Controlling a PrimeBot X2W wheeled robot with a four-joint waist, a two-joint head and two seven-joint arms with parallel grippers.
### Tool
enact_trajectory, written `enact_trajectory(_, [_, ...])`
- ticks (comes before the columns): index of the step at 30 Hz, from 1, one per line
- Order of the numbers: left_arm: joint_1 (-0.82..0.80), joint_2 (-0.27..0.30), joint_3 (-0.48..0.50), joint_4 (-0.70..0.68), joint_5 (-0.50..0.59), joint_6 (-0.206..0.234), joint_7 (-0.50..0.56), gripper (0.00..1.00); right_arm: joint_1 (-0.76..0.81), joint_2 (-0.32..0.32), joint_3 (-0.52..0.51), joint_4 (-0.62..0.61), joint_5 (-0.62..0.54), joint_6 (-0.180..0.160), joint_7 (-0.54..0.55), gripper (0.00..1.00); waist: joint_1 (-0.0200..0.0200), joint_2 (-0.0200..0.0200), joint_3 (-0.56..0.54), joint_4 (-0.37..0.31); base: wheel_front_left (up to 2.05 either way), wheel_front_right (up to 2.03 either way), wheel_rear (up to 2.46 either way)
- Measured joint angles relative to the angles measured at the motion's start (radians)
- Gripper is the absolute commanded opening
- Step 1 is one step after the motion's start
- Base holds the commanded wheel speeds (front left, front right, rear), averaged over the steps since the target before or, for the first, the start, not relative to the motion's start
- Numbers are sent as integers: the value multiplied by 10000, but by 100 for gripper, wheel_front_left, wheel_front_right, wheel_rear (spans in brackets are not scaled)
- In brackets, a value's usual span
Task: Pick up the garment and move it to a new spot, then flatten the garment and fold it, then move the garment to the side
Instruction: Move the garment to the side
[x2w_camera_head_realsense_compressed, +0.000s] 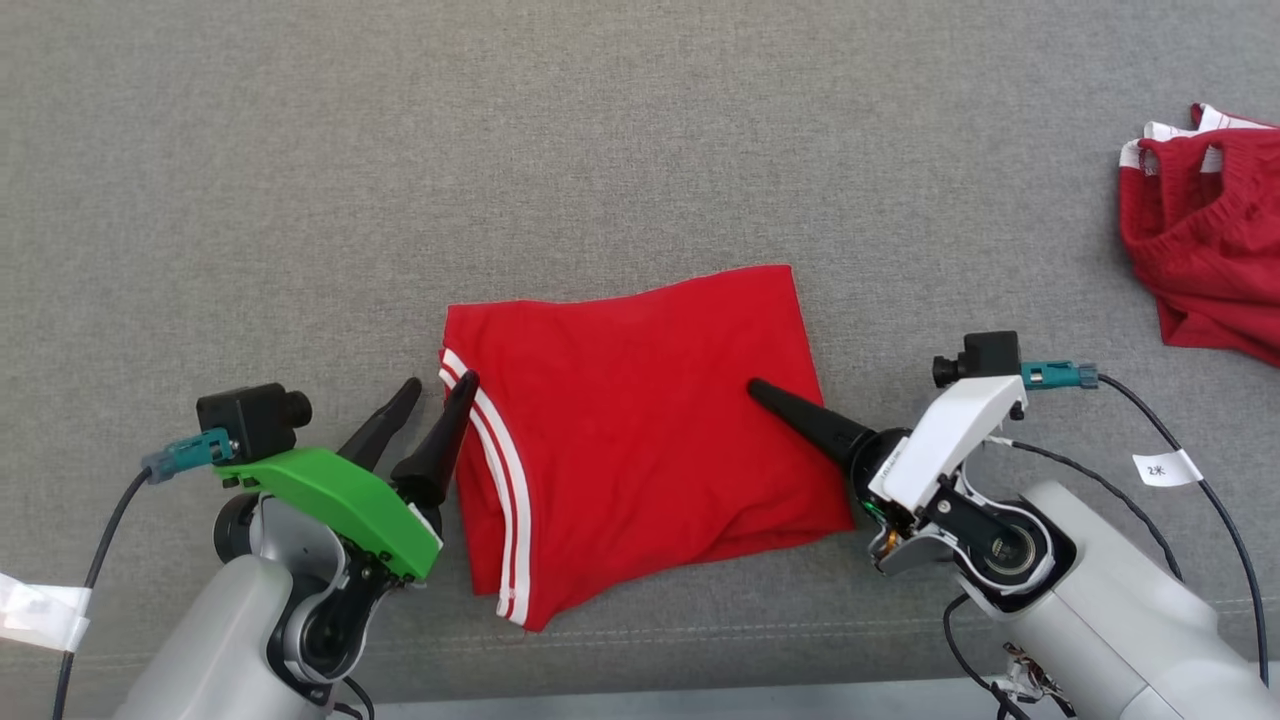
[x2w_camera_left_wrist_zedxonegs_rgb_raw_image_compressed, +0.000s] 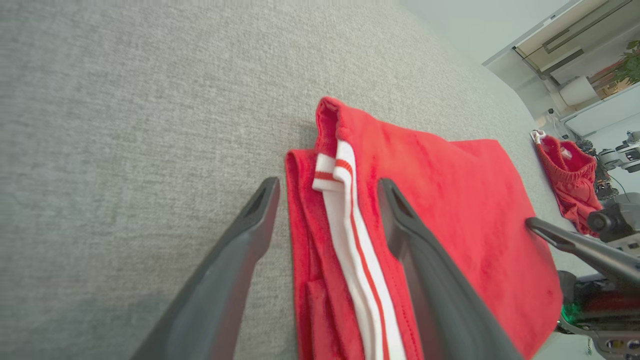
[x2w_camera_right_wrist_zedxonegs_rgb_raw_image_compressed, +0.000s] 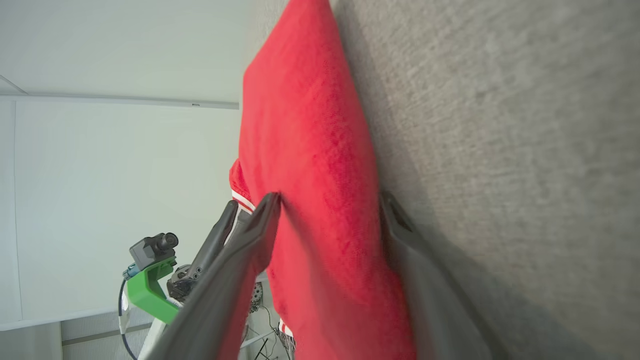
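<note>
Garment (x2w_camera_head_realsense_compressed: 640, 420) folded, left gripper (x2w_camera_head_realsense_compressed: 440, 382) open astride striped edge, right gripper (x2w_camera_right_wrist_zedxonegs_rgb_raw_image_compressed: 330, 197) open opposite

grey fabric surface (x2w_camera_head_realsense_compressed: 640, 130) | folded red garment (x2w_camera_head_realsense_compressed: 640, 420) centre | crumpled red clothing (x2w_camera_head_realsense_compressed: 1210, 240) right

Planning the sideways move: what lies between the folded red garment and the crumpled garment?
Bare grey fabric surface separates the folded red garment from the crumpled garment in the head view.
</note>
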Motion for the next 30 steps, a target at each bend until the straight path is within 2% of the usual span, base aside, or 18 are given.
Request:
enact_trajectory(5, [10, 0, 198, 63, -36, -2, -219, 100, -161, -75, 36, 257, 42, 104, 337, 0, 0, 0, -147, 120, 0, 0, 0])
enact_trajectory(11, [113, 46, 487, 25, -119, -2, -437, 100, -512, -489, 128, 447, -268, 169, 629, 0, 0, 0, -313, 135, 0, 0, 0])
enact_trajectory(20, [439, 61, 663, -263, -207, 2, -635, 100, -1830, -2194, -222, 560, -955, 130, 1164, 0, 0, 0, -347, 142, 0, 0, 0])
enact_trajectory(30, [669, 454, 1093, -692, -224, 134, -803, 100, -3390, -3536, -959, 531, -1143, -249, 1749, 0, 0, 0, -74, -41, 0, 0, 0])
